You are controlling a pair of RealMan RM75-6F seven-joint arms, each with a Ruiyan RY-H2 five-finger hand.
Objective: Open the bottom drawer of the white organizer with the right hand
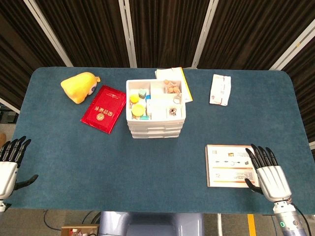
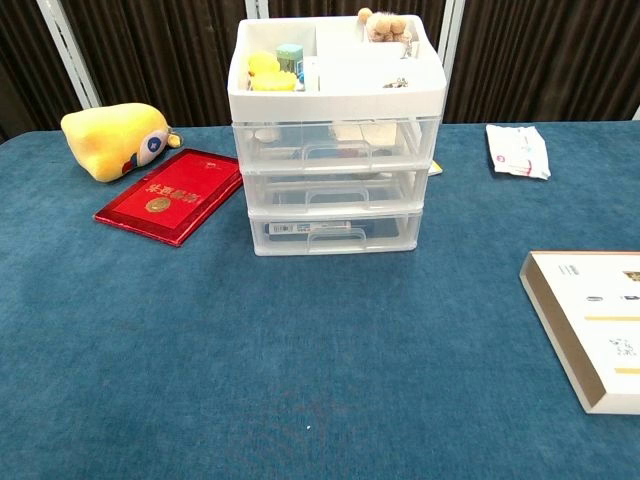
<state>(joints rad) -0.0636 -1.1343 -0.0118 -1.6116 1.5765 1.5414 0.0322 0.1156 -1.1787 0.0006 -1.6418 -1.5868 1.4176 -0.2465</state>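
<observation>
The white organizer (image 1: 155, 112) (image 2: 335, 140) stands mid-table with three clear drawers, all pushed in. Its bottom drawer (image 2: 334, 232) has a handle at the front centre. The open top tray holds small items. My right hand (image 1: 268, 174) hovers over the table's near right edge, fingers spread, partly over a white box (image 1: 230, 165), and holds nothing. My left hand (image 1: 11, 162) hangs at the near left edge, fingers apart and empty. Neither hand shows in the chest view. Both are far from the organizer.
A yellow plush toy (image 1: 78, 87) and a red booklet (image 1: 103, 108) lie left of the organizer. A white packet (image 1: 220, 89) lies at the back right. Papers (image 1: 172, 74) sit behind the organizer. The white box (image 2: 595, 325) is at the near right.
</observation>
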